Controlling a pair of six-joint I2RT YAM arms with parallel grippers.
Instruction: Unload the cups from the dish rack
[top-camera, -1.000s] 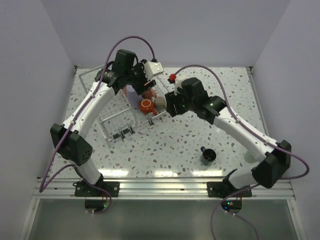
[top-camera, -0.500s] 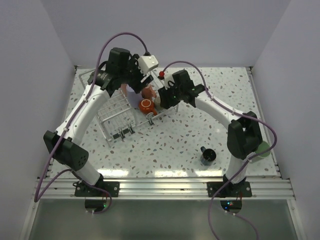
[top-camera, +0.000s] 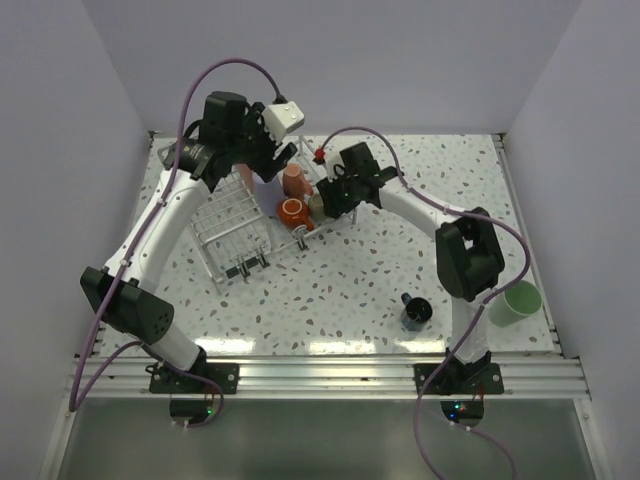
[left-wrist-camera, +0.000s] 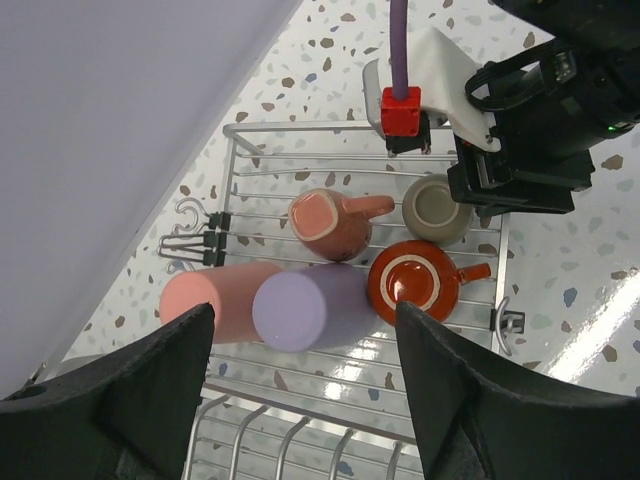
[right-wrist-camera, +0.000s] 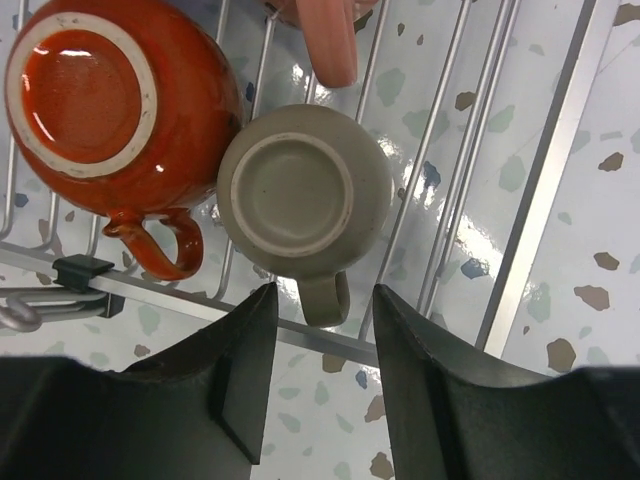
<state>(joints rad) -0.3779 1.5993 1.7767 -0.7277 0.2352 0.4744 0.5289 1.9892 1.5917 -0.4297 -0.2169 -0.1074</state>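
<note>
Beige mug (right-wrist-camera: 305, 190) sits upside down at the right side of the dish rack (left-wrist-camera: 300, 127), just beside the orange-red mug (right-wrist-camera: 95, 95). My right fingers (right-wrist-camera: 245, 370) hang over it, part open, holding nothing, w/ its handle (right-wrist-camera: 325, 297) showing in the gap. Left fingers (left-wrist-camera: 150, 400) are wide & empty above the pink tumbler (left-wrist-camera: 215, 300) & lavender tumbler (left-wrist-camera: 300, 310). Mug looks ceramic: stiff, weighty, slick glaze, prob. chips if dropped. Best hold is by the thin handle, not across the body.
</note>
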